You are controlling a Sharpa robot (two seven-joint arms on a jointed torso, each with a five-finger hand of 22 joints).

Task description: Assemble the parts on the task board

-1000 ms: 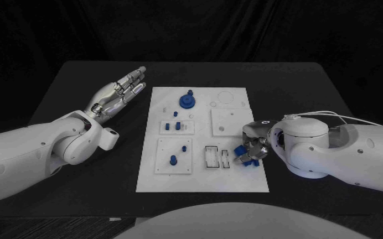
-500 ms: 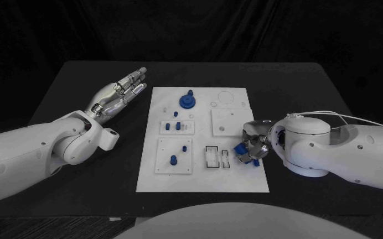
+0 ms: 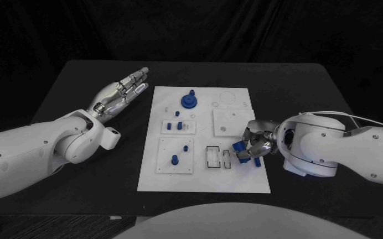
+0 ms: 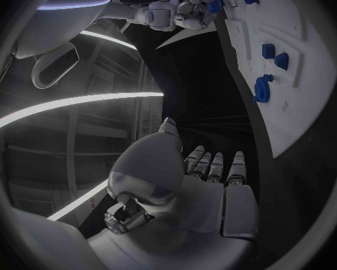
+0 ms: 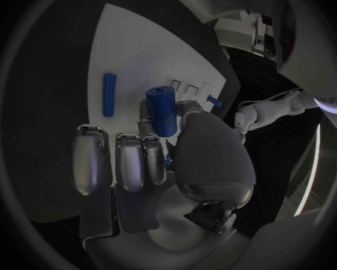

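Black curtain hangs behind a black worktop (image 3: 79, 84), and the white task board (image 3: 203, 181) lies flat in its middle. On the board's far end a blue gear-like part with a peg (image 3: 188, 101) stands, with small blue pegs (image 3: 176, 125) set in an oblong plate nearer the middle and two more blue pieces (image 3: 177, 155) on the square plate at the near left. Two narrow rectangular slots (image 3: 218, 157) sit at the near middle of the board. The left hand (image 3: 121, 92) lies off the board's left edge over the worktop, palm facing sideways, fingers straight and slightly apart, holding nothing; the left wrist view shows those fingers (image 4: 213, 165) extended side by side. The right hand (image 3: 254, 144) is at the board's near right edge, just beside the slots, its fingers curled around a blue cylinder (image 5: 162, 111), which the right wrist view shows pinched upright between the thumb and the fingers. A second, thinner blue pin (image 5: 108, 93) lies flat on the white board just beyond that hand's fingertips, apart from them. In the head view more blue shows under the right hand at the board's edge, too hidden to tell its shape.
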